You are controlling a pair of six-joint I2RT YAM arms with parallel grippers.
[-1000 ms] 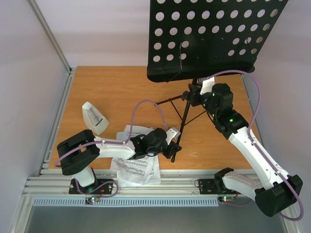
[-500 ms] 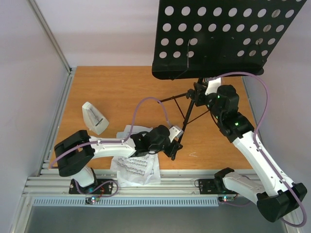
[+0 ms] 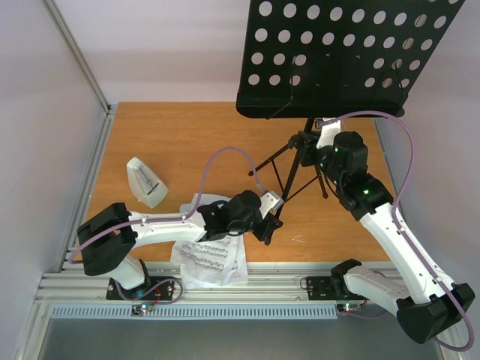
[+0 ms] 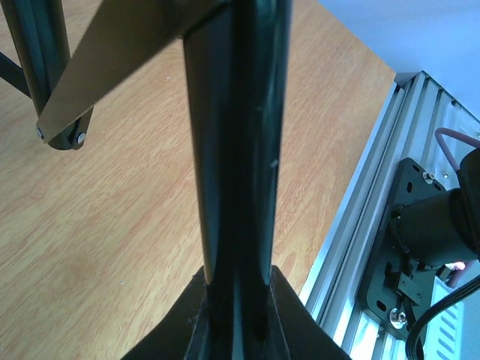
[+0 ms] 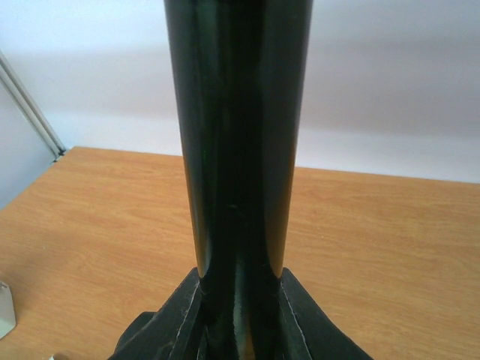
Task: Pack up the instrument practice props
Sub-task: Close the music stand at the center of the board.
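Note:
The black music stand (image 3: 345, 52) stands at the back right, its perforated desk high over the table and its tripod legs (image 3: 289, 174) spread below. My right gripper (image 3: 309, 142) is shut on the stand's upright post (image 5: 240, 135). My left gripper (image 3: 271, 219) is shut on one leg (image 4: 236, 150) near its foot. In both wrist views the black tube fills the gap between the jaws (image 4: 236, 300) (image 5: 240, 300). The white metronome (image 3: 146, 182) lies on the left of the table. White sheet-music pages (image 3: 210, 259) lie crumpled at the front edge, partly under my left arm.
An aluminium rail (image 3: 225, 289) runs along the near edge, with the right arm's base (image 4: 427, 247) bolted to it. White walls and a frame post (image 3: 79, 60) close in the left and back. Another stand foot (image 4: 64, 135) hangs just left of the held leg.
The stand's desk has shifted right and up. Its legs have spread wider, and my left gripper has risen a little with the leg it holds.

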